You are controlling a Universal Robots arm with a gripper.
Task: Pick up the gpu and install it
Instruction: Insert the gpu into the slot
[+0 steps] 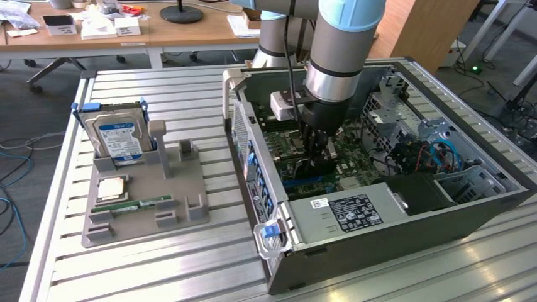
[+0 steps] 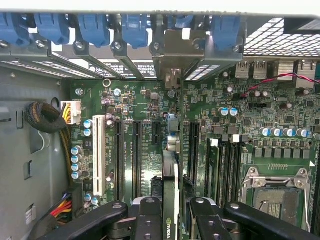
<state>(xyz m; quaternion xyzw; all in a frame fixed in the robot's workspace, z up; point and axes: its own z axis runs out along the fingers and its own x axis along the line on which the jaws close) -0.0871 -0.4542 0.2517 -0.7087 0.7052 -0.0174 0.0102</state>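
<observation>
- Holding the gpu [image 2: 170,180] edge-on, the gripper [image 1: 315,150] has its fingers [image 2: 150,215] narrowed onto the card's two faces, one on each side. It sits deep inside the open computer case [image 1: 403,233], on the exterior view's right.
- The card stands upright just above the motherboard [image 2: 145,105], running along the line of the long black slots [image 2: 135,160]. Its far end points toward the case's rear wall, under the blue clips [image 2: 132,27]. I cannot tell whether its lower edge has entered a slot.
- Risk: if that edge sits a little beside the slot, pressing down would load the board and the nearby silver capacitors [image 2: 172,145] instead of seating the card.
- Risk: the bracket end may catch on the rear frame and tip the card in the grip.
- Risk: a thin board pinched by its faces can pivot or slide under force.
- The hard drive [image 1: 117,139] stands in the grey holder [image 1: 180,189] on the exterior view's left, well apart from the case.
</observation>
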